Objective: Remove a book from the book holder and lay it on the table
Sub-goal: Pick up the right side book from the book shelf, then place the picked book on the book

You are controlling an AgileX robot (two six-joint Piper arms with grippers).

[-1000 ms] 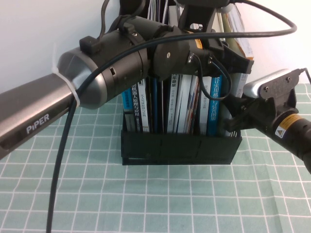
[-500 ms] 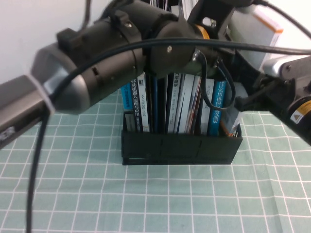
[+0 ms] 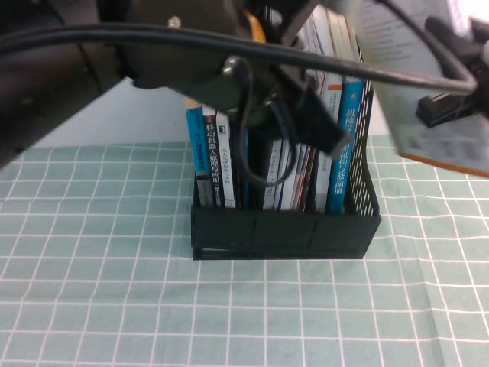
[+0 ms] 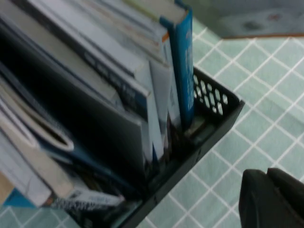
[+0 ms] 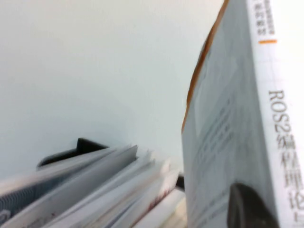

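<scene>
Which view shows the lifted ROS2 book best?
Right wrist view: the book fills its right side, spine title legible, right pincer gripping it. High view shows it blurred, above the book holder. Left wrist view shows only an edge.

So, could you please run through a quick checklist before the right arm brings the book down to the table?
1. Book clear of the book holder: ok, lifted above and to the holder's right.
2. Right gripper shut on the book: ok.
3. Landing spot on the table right of the holder: ok, in view and clear.
4. Left gripper away from the book: ok, beside the holder; shut and empty.
5. Blue-spined book standing in the holder: ok.
</scene>
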